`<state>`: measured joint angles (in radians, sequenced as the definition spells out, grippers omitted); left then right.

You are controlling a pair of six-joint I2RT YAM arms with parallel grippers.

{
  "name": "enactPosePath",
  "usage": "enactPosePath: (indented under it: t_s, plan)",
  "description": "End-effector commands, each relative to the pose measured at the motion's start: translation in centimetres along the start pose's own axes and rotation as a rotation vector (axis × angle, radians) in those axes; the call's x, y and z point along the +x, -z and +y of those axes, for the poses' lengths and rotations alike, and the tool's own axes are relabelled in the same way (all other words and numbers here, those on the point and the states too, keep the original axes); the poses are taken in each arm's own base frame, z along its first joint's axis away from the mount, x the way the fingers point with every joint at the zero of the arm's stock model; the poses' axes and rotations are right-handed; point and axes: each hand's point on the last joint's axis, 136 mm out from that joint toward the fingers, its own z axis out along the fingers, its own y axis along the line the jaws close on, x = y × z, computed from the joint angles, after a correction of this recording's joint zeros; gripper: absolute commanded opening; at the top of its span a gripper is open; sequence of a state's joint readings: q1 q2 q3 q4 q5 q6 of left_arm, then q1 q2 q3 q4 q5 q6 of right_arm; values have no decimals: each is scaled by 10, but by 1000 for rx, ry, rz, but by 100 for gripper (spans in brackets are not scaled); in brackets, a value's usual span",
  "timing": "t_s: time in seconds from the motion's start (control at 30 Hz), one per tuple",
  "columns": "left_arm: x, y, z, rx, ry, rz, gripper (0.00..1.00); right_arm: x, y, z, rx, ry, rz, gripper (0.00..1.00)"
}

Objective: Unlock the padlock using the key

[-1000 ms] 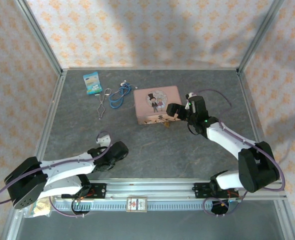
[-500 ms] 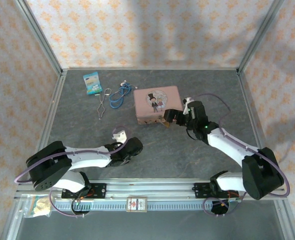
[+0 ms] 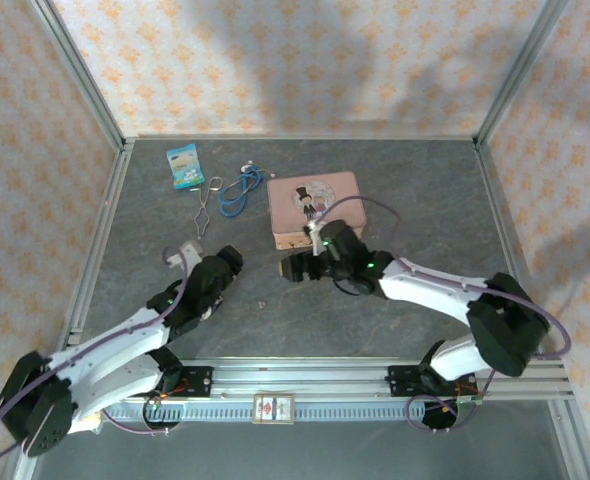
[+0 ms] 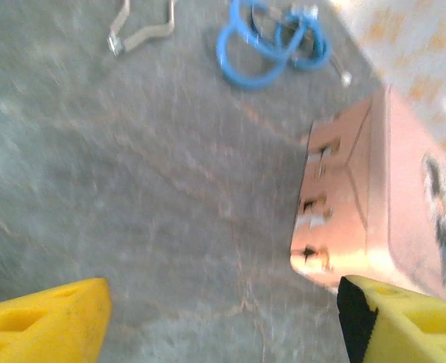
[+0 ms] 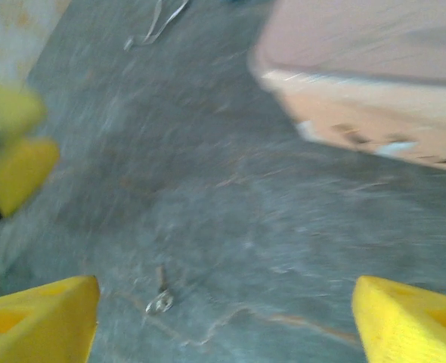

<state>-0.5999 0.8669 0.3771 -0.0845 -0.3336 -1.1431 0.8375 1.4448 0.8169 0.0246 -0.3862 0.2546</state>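
1. Overhead: centre frame, both arms hover over the grey tabletop (image 3: 425,200) before the pink rectangular tin (image 3: 315,207); a small silver key (image 3: 261,303) lies lower centre, unheld.
2. Left wrist: left gripper (image 4: 219,321) spread wide, empty.
3. Right wrist: right gripper (image 5: 227,318) wide above the key (image 5: 161,299); padlock not discernible, unlocking apparently still ahead.

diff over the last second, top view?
The left gripper swung up from near its base toward mid-table and opened. The right gripper left the right end of the pink tin and moved left, ahead of its front, open over a small metal piece. Tin, blue cord and packet stayed put.
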Motion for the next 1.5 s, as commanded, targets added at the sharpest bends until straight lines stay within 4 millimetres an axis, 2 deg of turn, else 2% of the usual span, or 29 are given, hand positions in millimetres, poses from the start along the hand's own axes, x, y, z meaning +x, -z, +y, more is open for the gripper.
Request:
enactPosePath:
  t_s: [0.0, 0.13, 0.33, 0.43, 0.57, 0.73, 0.87, 0.97, 1.0, 1.13, 1.3, 1.47]
  plan:
    - [-28, 3, 25, -45, -22, -105, 79, 23, -21, 36, -43, 104, 108, 75]
    - [-43, 0, 35, 16, 82, -131, 79, 52, -52, 52, -21, 167, 217, 60]
    - [-63, 0, 43, 37, 129, -179, 79, 74, -81, 46, 115, 204, 303, 47]
    - [-64, -2, 44, 44, 135, -170, 79, 80, -91, 39, 164, 181, 322, 42]
    - [-57, -8, 47, 52, 143, -139, 79, 83, -97, 31, 214, 154, 339, 38]
    - [-56, -10, 47, 66, 165, -136, 79, 91, -94, 24, 245, 119, 355, 33]
    - [-59, -10, 43, 78, 164, -144, 79, 97, -93, 19, 253, 105, 366, 19]
    - [-57, -10, 38, 100, 169, -125, 79, 89, -91, 22, 248, 116, 334, 2]
    - [-55, -11, 36, 108, 175, -112, 79, 83, -89, 24, 249, 125, 310, 0]
    - [-43, -13, 27, 170, 219, -47, 78, 52, -77, 26, 221, 129, 217, 0]
    - [-18, -15, 14, 285, 348, 71, 77, 11, -58, 28, 103, 84, 126, 0]
    - [-7, -7, -10, 353, 385, 92, 77, -14, -48, 23, 68, 53, 81, 0]
